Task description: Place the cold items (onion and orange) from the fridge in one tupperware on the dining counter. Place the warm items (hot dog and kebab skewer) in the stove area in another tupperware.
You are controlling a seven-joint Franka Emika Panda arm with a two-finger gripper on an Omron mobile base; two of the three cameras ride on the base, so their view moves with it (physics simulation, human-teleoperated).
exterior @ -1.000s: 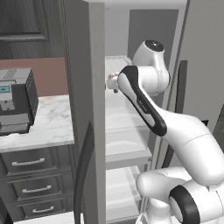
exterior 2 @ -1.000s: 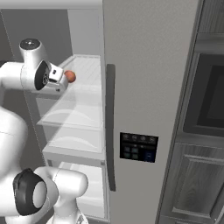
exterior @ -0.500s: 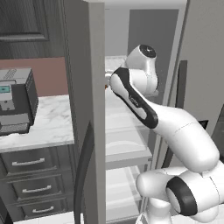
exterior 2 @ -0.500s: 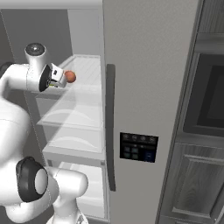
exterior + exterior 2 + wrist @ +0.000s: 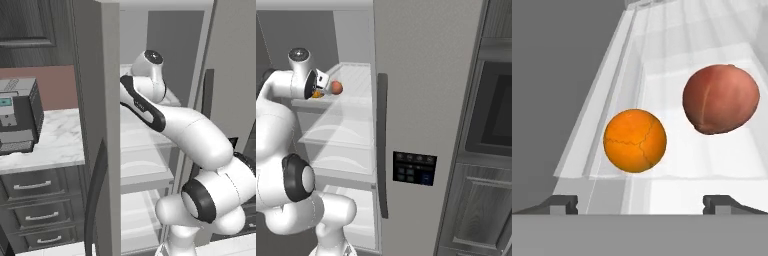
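White fridge shelf (image 5: 712, 165) ahead carries the round orange (image 5: 635, 141) and reddish-brown onion (image 5: 721, 99); your end effector (image 5: 640, 202) gapes released, so centre on one and clench.

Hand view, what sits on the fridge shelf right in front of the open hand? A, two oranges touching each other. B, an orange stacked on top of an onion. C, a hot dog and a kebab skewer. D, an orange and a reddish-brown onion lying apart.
D: the hand view shows the orange and the reddish-brown onion side by side on the white fridge shelf, with a gap between them.
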